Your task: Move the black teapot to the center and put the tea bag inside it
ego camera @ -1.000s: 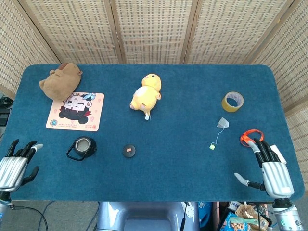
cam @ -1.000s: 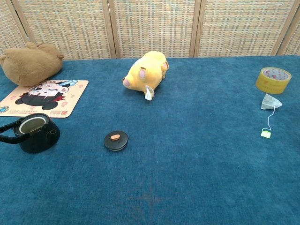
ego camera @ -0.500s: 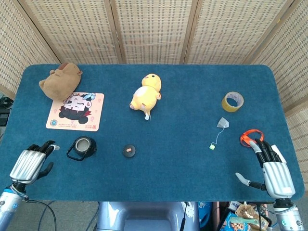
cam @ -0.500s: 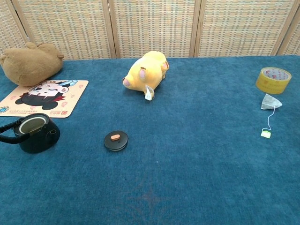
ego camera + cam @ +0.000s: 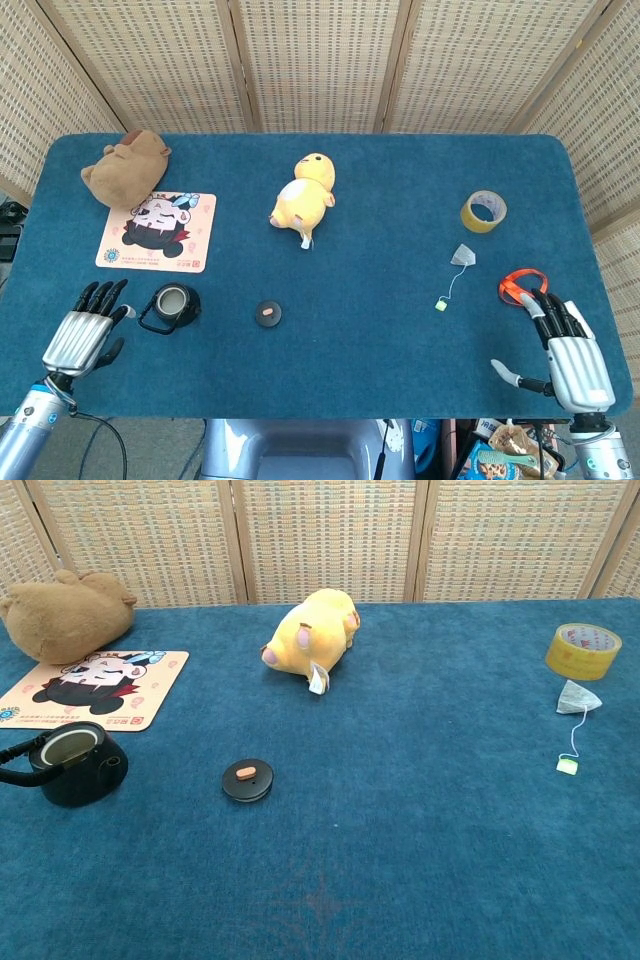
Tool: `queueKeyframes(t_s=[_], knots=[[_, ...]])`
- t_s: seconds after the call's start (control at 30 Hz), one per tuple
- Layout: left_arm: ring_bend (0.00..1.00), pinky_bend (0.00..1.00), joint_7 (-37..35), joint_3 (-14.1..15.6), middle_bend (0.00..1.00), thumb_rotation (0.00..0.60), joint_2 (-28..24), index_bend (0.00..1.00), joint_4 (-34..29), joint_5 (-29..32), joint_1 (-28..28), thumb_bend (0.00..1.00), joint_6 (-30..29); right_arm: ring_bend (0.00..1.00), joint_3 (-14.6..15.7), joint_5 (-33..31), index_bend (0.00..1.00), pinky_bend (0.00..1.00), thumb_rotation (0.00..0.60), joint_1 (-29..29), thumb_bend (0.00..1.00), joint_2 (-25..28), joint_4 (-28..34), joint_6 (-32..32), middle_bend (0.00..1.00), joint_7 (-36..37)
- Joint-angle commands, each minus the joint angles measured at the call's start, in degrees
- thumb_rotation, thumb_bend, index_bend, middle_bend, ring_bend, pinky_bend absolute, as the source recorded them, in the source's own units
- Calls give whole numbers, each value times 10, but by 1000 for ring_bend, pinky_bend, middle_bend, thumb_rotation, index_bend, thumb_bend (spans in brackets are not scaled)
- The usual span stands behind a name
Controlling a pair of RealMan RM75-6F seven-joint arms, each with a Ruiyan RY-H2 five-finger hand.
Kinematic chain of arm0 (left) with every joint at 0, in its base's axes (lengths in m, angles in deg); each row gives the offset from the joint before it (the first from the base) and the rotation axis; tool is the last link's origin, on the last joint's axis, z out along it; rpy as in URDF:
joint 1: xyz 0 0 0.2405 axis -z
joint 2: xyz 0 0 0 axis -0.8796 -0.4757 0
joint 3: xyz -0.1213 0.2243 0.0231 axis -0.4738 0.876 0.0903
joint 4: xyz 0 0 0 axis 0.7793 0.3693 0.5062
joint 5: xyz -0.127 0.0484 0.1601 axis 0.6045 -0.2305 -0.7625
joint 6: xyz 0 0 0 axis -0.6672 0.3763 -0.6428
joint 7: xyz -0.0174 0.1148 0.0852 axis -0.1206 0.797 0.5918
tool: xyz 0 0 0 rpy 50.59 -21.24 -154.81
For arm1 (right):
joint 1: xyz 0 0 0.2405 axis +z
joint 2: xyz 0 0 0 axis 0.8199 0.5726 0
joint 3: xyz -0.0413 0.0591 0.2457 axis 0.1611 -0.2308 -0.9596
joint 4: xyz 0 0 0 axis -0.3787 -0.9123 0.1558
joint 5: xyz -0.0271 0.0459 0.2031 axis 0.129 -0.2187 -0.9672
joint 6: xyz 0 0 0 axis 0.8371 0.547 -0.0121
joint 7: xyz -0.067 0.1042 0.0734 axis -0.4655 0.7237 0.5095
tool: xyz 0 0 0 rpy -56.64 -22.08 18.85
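Item: my left hand (image 5: 85, 328), fingers spread, empty, at nine o'clock of black teapot (image 5: 174, 304), beside its handle for gripping; lid (image 5: 267, 314) off; tea bag (image 5: 463, 257) untouched at three o'clock

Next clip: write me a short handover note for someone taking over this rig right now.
Left hand: open, holding nothing, fingers spread just left of the black teapot, not touching it.
Right hand: open, holding nothing, at the table's near right edge beside the orange lanyard.
Teapot sits lidless at near left; its lid lies apart on the cloth to its right.
Tea bag lies at right, near the tape roll, string trailing toward the front.
Done: nothing yet.
Left: grasp the teapot, move it to center, put the tea bag inside.
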Motion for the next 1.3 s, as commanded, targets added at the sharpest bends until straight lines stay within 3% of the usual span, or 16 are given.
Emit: queueKeyframes(t_s=[0.03,0.43,1.3], knots=[[0,0,-2,0,0,600,13,342,9,6,3,437,2,17,0,-1,69,237,241,-1,353,1,0,1,123,0],[0,0,-12,2,0,600,53,399,34,16,9,373,-2,17,1,-1,69,236,242,-5,353,5,-2,5,123,5],[0,0,-9,-5,0,600,109,411,64,42,33,372,12,15,-1,-10,69,237,244,-10,353,15,0,8,123,10]])
